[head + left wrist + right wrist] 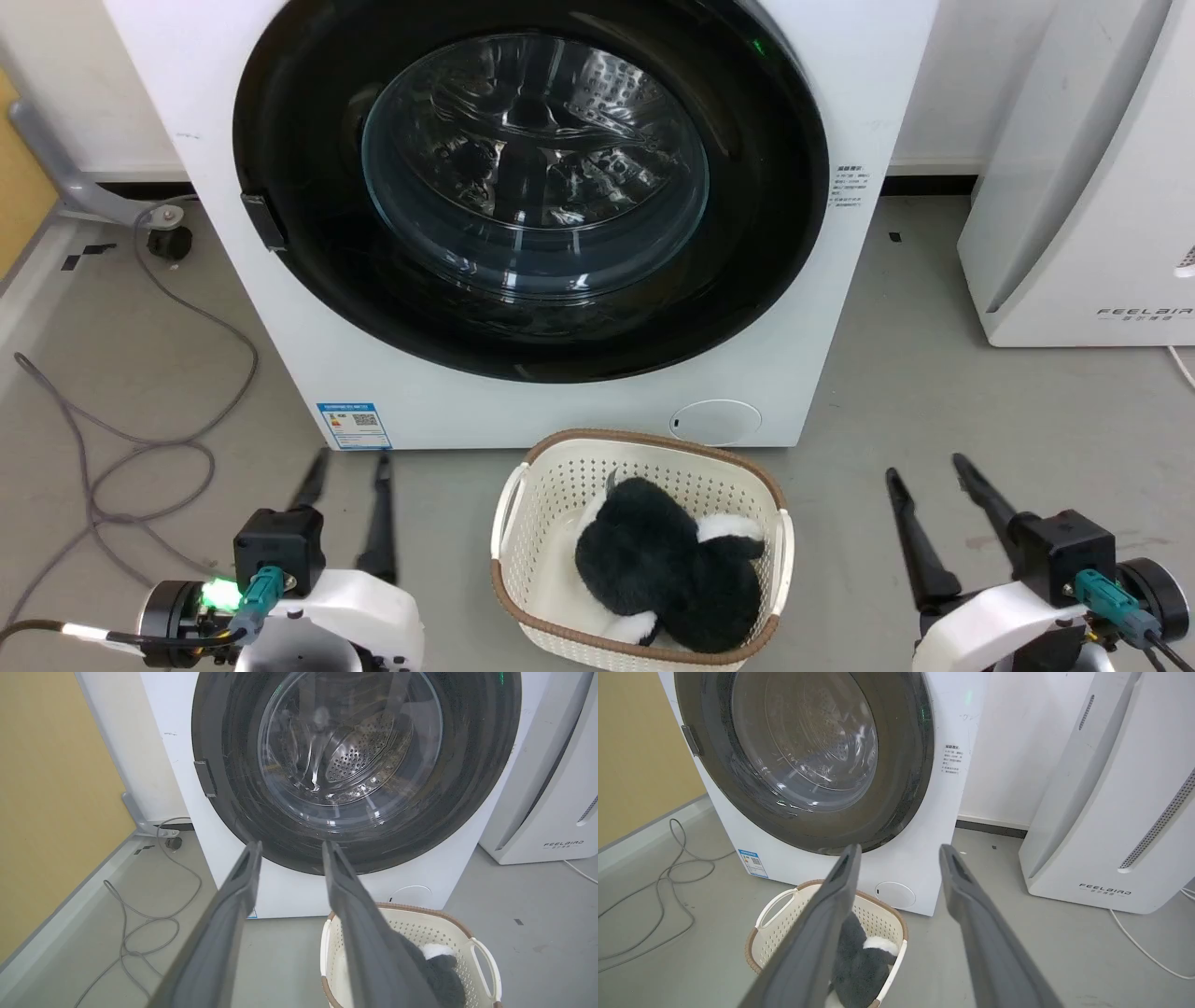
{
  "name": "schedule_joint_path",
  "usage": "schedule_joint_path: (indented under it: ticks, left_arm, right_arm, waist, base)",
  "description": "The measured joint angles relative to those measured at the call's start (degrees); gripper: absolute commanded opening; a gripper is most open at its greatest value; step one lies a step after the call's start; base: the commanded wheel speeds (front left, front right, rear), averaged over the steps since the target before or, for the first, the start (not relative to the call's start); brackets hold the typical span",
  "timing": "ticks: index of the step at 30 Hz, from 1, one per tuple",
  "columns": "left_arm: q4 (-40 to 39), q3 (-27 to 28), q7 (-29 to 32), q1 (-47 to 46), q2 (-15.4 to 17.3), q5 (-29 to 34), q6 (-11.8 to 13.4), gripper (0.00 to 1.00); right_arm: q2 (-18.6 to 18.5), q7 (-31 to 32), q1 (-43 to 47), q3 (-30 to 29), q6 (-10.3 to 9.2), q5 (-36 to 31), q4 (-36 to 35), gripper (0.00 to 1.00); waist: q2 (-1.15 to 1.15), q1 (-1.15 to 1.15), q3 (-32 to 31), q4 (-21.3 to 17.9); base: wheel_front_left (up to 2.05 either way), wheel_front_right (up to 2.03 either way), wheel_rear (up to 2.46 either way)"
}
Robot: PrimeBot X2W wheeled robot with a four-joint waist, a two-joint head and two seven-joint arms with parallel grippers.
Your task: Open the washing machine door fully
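Observation:
The washing machine door (766, 215), a glossy black disc with a clear glass bowl centre, lies flat against the white washer front (224, 121), with a small dark handle tab (263, 221) on its left rim. That door (476, 774) fills the top of the left wrist view, and the door (906, 756) sits upper left in the right wrist view. My left gripper (350, 464) hangs low at the lower left, open and empty, well short of the washer. My right gripper (926, 469) is at the lower right, open and empty too.
A cream basket (523, 485) holding a black and white plush toy (663, 569) stands on the floor before the washer, between my grippers. A white air purifier (1083, 177) stands to the right. Grey cables (140, 448) loop on the floor at left. A small round white flap (716, 421) sits low on the washer.

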Motion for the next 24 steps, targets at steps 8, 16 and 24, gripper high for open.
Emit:
schedule_joint_path:
  ticks: [8,16,24]
  left_arm:
    - [0.0,-0.3,-0.6,0.0,0.0,0.0,0.6,1.0]
    - [0.0,-0.9,-1.6,0.0,0.0,0.0,1.2,1.0]
    - [-0.1,-1.2,-2.6,0.0,0.0,0.0,1.8,1.0]
  right_arm:
    - [0.0,-0.6,0.0,-0.6,0.0,1.4,-0.3,1.0]
    - [0.0,-1.7,0.0,-1.0,0.0,3.8,-1.0,1.0]
    - [0.0,-2.5,0.0,-1.2,0.0,5.8,-1.7,1.0]
  waist:
    - [0.0,0.0,0.1,0.0]
    - [0.0,0.0,0.2,0.1]
    - [0.0,0.0,0.3,0.2]
  base:
    - [0.0,0.0,0.0]
    - [0.0,0.0,0.0]
    - [0.0,0.0,0.0]
